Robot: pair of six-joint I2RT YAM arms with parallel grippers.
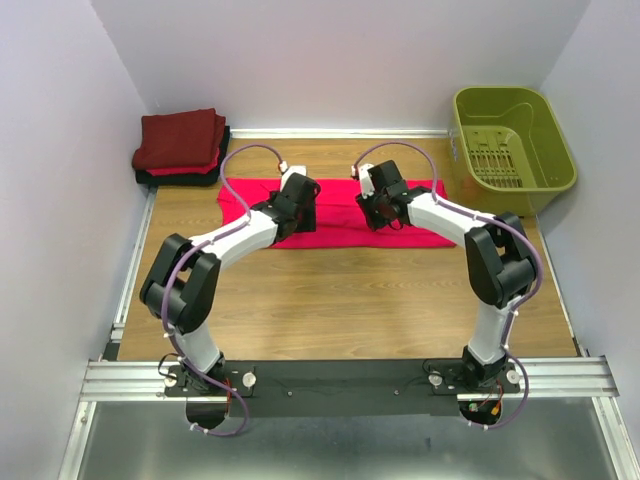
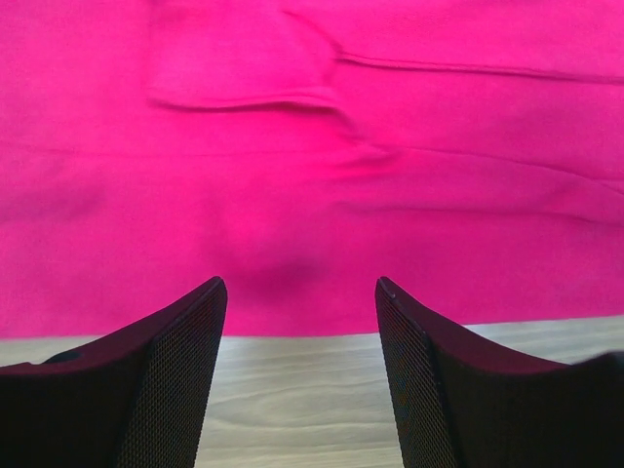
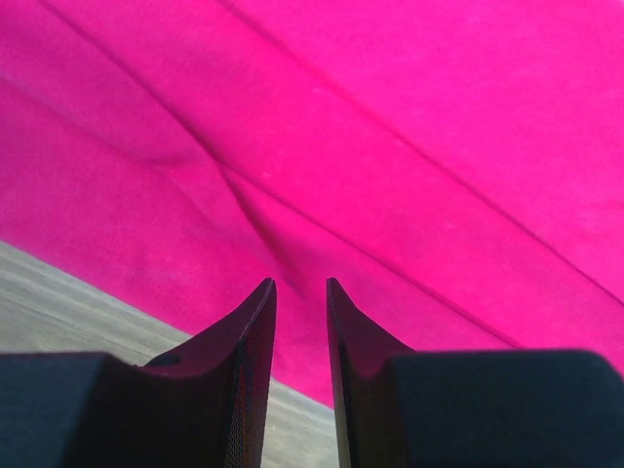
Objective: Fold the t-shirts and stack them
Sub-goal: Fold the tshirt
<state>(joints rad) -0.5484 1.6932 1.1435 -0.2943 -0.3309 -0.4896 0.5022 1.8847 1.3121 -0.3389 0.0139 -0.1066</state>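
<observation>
The bright pink-red t-shirt [image 1: 335, 222] lies on the wooden table as a long flat strip, with creases showing in the left wrist view [image 2: 312, 175] and the right wrist view [image 3: 390, 146]. My left gripper [image 1: 293, 212] hovers over the strip's left part. Its jaws stand wide open and empty [image 2: 300, 283] above the shirt's near edge. My right gripper [image 1: 383, 212] is over the strip's right part. Its jaws stand a narrow gap apart [image 3: 300, 283] with nothing between them. Folded dark maroon, red and black t-shirts [image 1: 180, 148] are stacked at the back left.
An olive-green plastic basket [image 1: 512, 150] stands at the back right corner. White walls close in the table on the left, back and right. Bare wooden tabletop [image 1: 340, 300] lies between the shirt and the arm bases.
</observation>
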